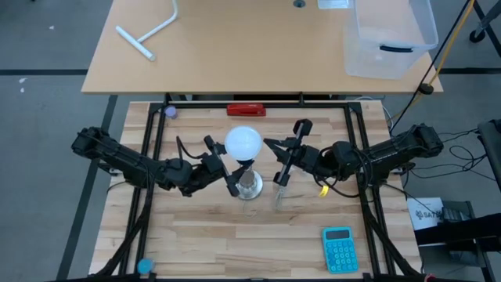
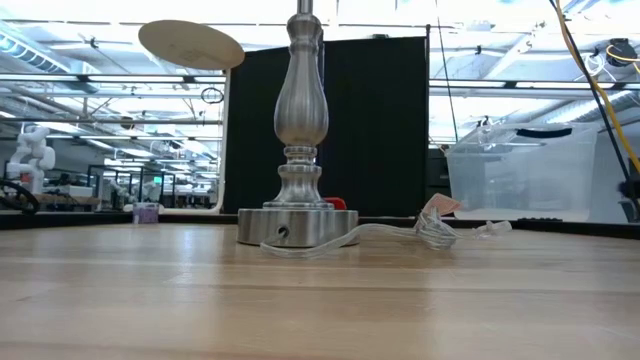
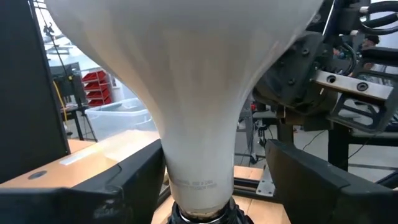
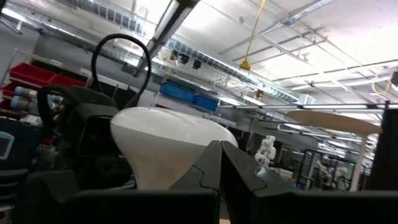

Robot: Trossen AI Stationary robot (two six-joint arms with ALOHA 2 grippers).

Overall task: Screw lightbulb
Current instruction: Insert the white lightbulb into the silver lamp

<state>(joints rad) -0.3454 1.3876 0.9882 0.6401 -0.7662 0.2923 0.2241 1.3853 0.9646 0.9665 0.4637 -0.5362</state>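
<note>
The white lightbulb (image 1: 243, 143) stands upright on the stand (image 2: 300, 110), whose round silver foot (image 1: 249, 186) is on the wooden table. The bulb's narrow end sits in the dark socket (image 3: 202, 218). My left gripper (image 1: 228, 169) comes from the table's left and is open, with one finger on either side of the bulb's neck (image 3: 199, 155), below the domed head. My right gripper (image 1: 268, 144) is shut and points at the bulb's head (image 4: 161, 140) from the table's right, just beside it. The low view cuts off the bulb and both grippers. My left gripper is open around the bulb's neck, coming nearly level from the table's left. A gap shows between the neck and one finger (image 3: 311, 180). The other finger (image 3: 134, 180) lies right at the neck's edge, and I cannot tell whether it touches.
The stand's clear cord (image 2: 400, 235) trails over the table toward the right. A red object (image 1: 246, 110) lies at the far edge and a blue calculator (image 1: 339, 249) near the front right. On the table behind are a clear bin (image 1: 389, 35) and a white T-shaped pipe (image 1: 149, 31).
</note>
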